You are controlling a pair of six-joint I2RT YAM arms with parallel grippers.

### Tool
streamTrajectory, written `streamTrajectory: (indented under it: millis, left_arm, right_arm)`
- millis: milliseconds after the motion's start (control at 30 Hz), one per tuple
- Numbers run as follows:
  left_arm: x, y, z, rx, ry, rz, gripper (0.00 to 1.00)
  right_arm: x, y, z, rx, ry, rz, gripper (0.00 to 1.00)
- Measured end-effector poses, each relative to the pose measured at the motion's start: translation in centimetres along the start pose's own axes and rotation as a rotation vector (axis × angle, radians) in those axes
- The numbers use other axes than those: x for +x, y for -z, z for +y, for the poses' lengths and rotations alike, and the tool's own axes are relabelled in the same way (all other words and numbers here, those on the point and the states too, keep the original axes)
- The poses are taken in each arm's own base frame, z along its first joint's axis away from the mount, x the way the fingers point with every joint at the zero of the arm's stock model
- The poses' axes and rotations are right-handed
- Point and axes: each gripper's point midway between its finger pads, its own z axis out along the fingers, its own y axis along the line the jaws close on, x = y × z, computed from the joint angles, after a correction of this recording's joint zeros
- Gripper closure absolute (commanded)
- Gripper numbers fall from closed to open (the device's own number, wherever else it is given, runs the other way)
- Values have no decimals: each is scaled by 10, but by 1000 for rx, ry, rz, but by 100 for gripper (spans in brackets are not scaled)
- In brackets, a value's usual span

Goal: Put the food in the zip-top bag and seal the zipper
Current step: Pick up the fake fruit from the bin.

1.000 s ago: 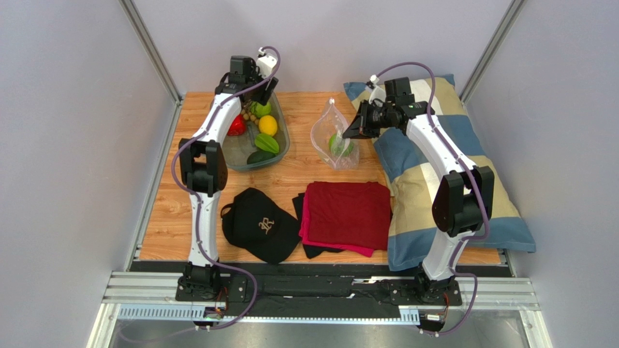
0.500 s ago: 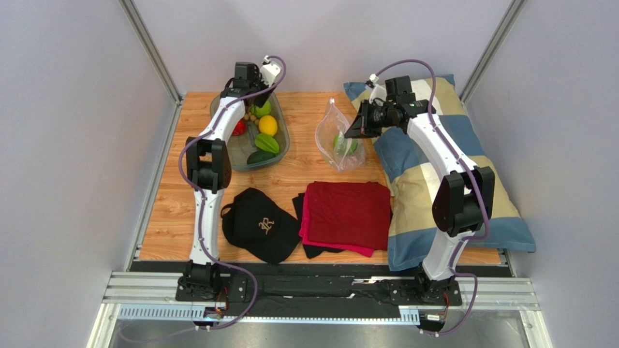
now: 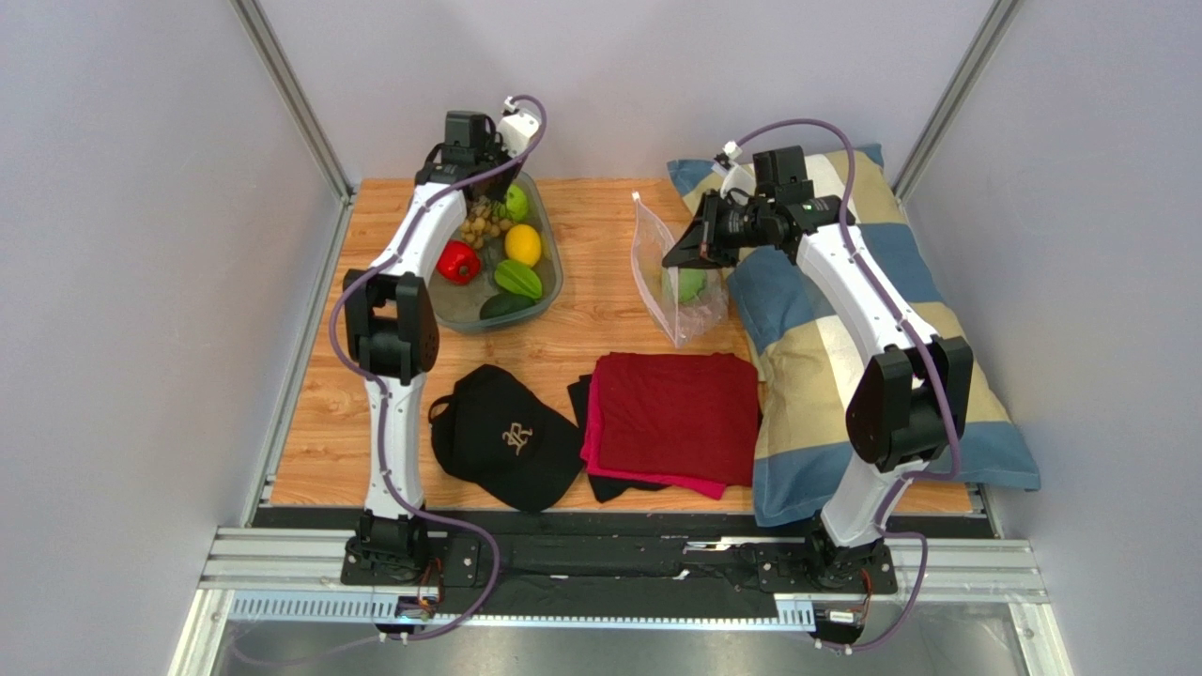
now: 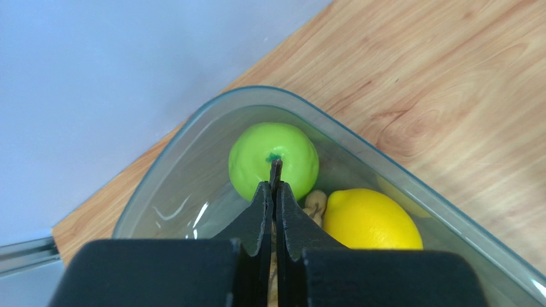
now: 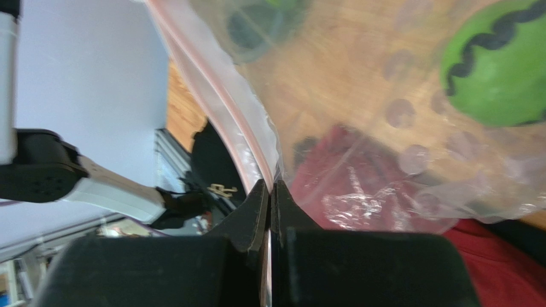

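Note:
My left gripper (image 3: 490,192) (image 4: 274,185) hangs over the back of the tray, shut on the thin dark stem of the brownish grape bunch (image 3: 483,223) (image 4: 314,203). A green apple (image 4: 272,161) and the yellow lemon (image 4: 372,220) lie just beyond it. The red pepper (image 3: 456,261), star fruit (image 3: 518,278) and dark green piece (image 3: 504,304) also lie in the tray. My right gripper (image 3: 689,249) (image 5: 270,184) is shut on the mouth edge of the zip-top bag (image 3: 673,289), beside the zipper (image 5: 211,83). The bag stands upright with a green fruit (image 3: 689,286) (image 5: 496,70) inside.
The food lies in a grey-green translucent tray (image 3: 545,289) (image 4: 192,121) at the back left. A black cap (image 3: 505,434) and a folded red cloth (image 3: 675,416) over a black one lie in front. A blue and cream pillow (image 3: 833,352) fills the right side.
My left gripper closed on the grape bunch's stem. The right gripper raised the bag's mouth slightly.

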Motion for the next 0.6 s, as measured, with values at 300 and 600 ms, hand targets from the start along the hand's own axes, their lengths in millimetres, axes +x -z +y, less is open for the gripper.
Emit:
streamTrajectory:
  millis: [300,600]
  left_arm:
    - [-84,93,8,-16,82,-167,100]
    - [-125,162,-26,128,235,-299,100]
  right_arm:
    - [-14,10,54,-190,-156,-58,100]
    - [0,-9,26,-146,-235,-6,100]
